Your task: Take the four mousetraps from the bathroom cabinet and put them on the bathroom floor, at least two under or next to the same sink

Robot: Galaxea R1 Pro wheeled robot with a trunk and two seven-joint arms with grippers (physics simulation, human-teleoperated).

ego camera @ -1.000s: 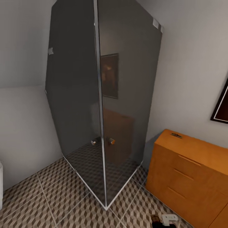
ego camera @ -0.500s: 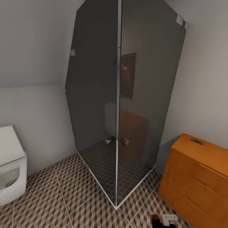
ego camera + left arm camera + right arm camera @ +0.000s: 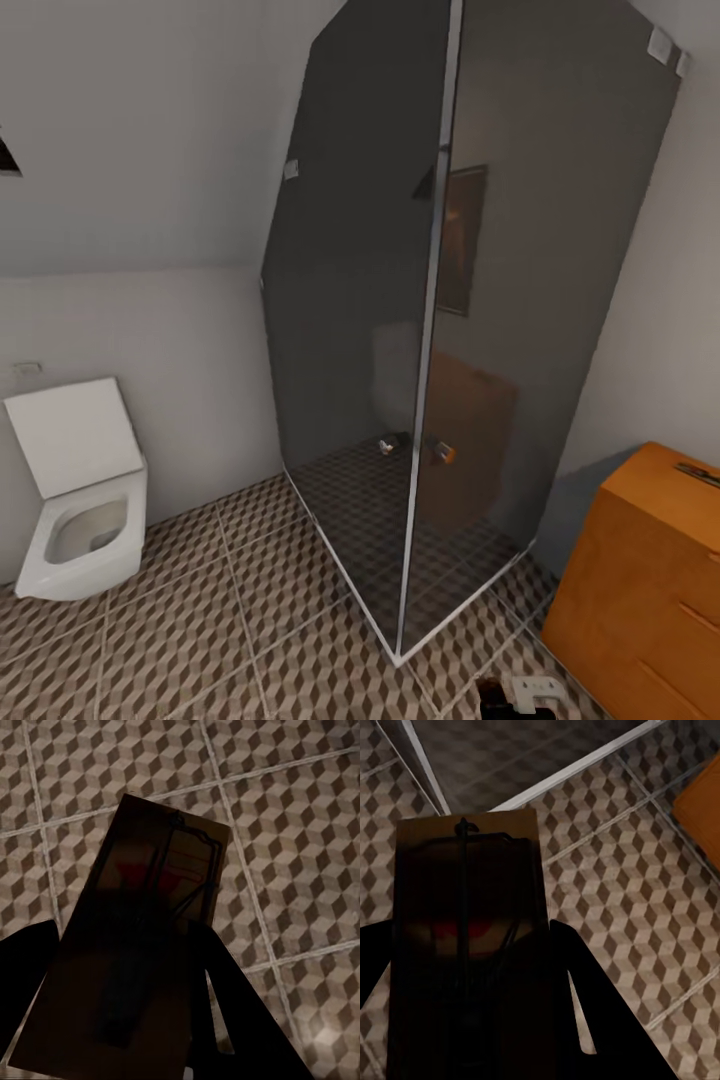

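Note:
In the left wrist view, a brown mousetrap (image 3: 161, 892) with dark wire parts sits between the dark fingers of my left gripper (image 3: 127, 990), which is shut on it above the cube-patterned bathroom floor (image 3: 300, 810). My right gripper (image 3: 480, 1005) is shut on a second mousetrap (image 3: 469, 885), also above the floor (image 3: 607, 907). In the head view, the orange-brown cabinet (image 3: 640, 580) stands at the right edge, and another mousetrap (image 3: 697, 472) lies on its top. The bathroom sink is out of view.
A tall dark glass shower enclosure (image 3: 440, 330) stands in the middle, its metal base rail (image 3: 340, 565) on the floor tiles (image 3: 200, 620). A white toilet (image 3: 80, 500) with its lid up stands against the left wall. The cabinet corner (image 3: 701, 802) is near my right gripper.
The head view has swung to the left: the toilet has come into the picture, and the shower and cabinet have slid toward the right edge. Both grippers keep their hold.

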